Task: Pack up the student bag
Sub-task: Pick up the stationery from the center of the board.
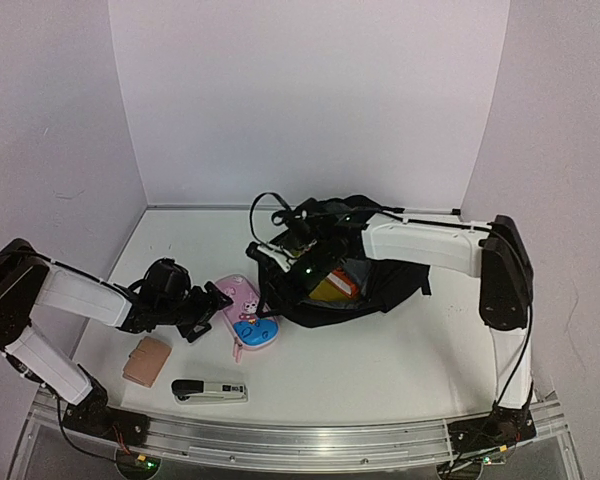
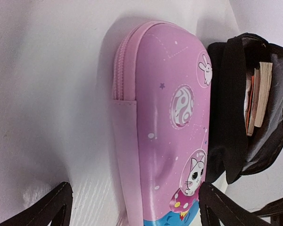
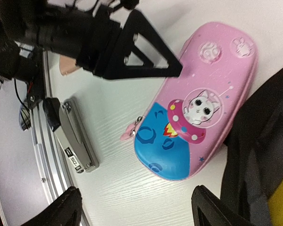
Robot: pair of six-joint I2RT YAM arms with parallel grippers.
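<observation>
Right gripper point(image 3: 139, 209) hangs at edge of student bag point(image 3: 266, 155)

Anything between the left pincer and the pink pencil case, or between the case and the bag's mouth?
Nothing visible before the left pincer: its open fingers flank the pink pencil case. The case lies beside the student bag rim, but the right pincer hangs over that side of the mouth and may block entry.
</observation>
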